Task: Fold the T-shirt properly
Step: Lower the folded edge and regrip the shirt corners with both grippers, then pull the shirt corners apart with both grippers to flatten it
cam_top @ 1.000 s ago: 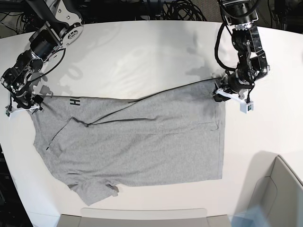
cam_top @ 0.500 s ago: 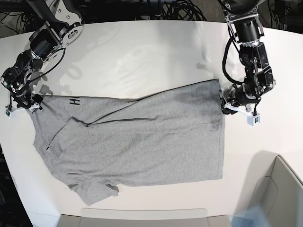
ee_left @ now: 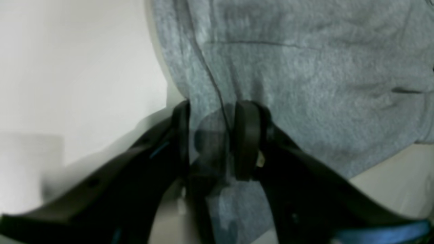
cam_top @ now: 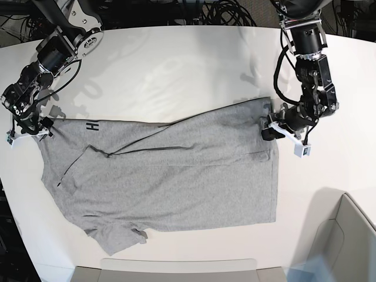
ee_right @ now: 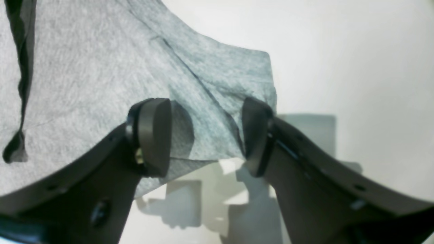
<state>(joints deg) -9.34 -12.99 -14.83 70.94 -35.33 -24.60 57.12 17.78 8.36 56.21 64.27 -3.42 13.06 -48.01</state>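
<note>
The heather-grey T-shirt (cam_top: 176, 170) lies spread on the white table (cam_top: 176, 70), with its upper edge folded over on a slant. A bit of black lettering (cam_top: 91, 126) shows at its upper left. My left gripper (cam_top: 271, 131) is at the shirt's right edge. In the left wrist view it (ee_left: 210, 135) is partly open around a fold of the grey fabric (ee_left: 305, 67). My right gripper (cam_top: 28, 128) is at the shirt's upper left corner. In the right wrist view it (ee_right: 203, 135) is open, its fingers astride the shirt's corner (ee_right: 220, 78).
A grey bin (cam_top: 352, 241) stands at the lower right corner. A grey flat edge (cam_top: 176, 270) runs along the table's front. Dark cables (cam_top: 223, 12) lie behind the table's far edge.
My left gripper swung out to the right of the shirt's edge, then came back left onto it. The right arm has stayed still.
</note>
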